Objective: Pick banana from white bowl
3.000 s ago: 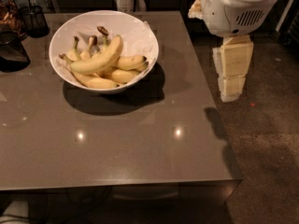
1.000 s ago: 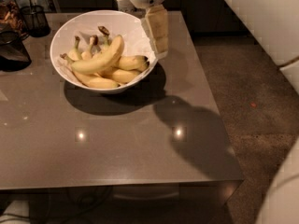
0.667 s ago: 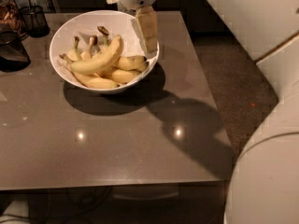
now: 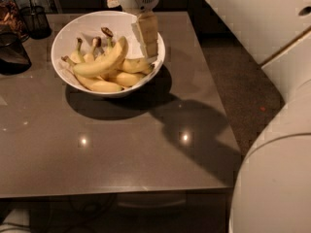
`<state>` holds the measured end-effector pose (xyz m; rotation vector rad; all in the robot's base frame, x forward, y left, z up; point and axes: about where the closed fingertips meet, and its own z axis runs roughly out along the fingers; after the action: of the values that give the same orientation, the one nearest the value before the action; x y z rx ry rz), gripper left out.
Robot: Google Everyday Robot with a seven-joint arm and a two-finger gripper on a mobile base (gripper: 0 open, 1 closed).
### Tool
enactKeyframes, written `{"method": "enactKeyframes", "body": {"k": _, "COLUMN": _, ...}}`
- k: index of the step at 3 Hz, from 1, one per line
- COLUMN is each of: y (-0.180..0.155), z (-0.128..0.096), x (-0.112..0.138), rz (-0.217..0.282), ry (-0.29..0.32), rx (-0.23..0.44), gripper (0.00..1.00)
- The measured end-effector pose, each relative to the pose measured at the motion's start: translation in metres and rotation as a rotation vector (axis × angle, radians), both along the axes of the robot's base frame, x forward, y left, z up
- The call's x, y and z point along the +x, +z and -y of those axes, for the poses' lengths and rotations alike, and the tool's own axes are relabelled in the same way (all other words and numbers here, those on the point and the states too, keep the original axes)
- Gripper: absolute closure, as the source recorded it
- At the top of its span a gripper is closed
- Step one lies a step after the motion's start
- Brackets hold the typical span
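Note:
The white bowl (image 4: 73, 29) stands on the grey table at the back left. Several bananas lie in it. The largest, pale yellow banana (image 4: 103, 61) lies on top, curving from lower left to upper right. Smaller bananas with brownish stems (image 4: 81, 53) lie behind and under it. My gripper (image 4: 147, 45) hangs from the white wrist above the bowl's right side, its cream fingers pointing down just right of the large banana's upper end. It holds nothing that I can see.
A dark wire-mesh cup (image 4: 35, 19) and dark objects (image 4: 10, 52) stand at the table's back left. The grey table (image 4: 121, 149) ends at the right at a dark floor. My white arm (image 4: 272, 130) fills the right side.
The gripper has moved left from beside the table to over the bowl's right side, and has stayed at about the same height. The bananas have not moved.

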<state>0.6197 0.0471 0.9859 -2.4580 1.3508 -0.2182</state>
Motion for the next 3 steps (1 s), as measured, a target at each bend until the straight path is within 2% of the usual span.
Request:
{"method": "enactKeyframes", "body": {"k": 2, "y": -0.029, "z": -0.026, "x": 0.008, "rz": -0.053, "ry": 0.045, "rx": -0.042, "gripper": 0.27}}
{"method": "enactKeyframes", "body": {"k": 3, "y": -0.039, "z": -0.039, "x": 0.012, "rz": -0.071, "ry": 0.077, "rx": -0.058, "gripper": 0.26}}
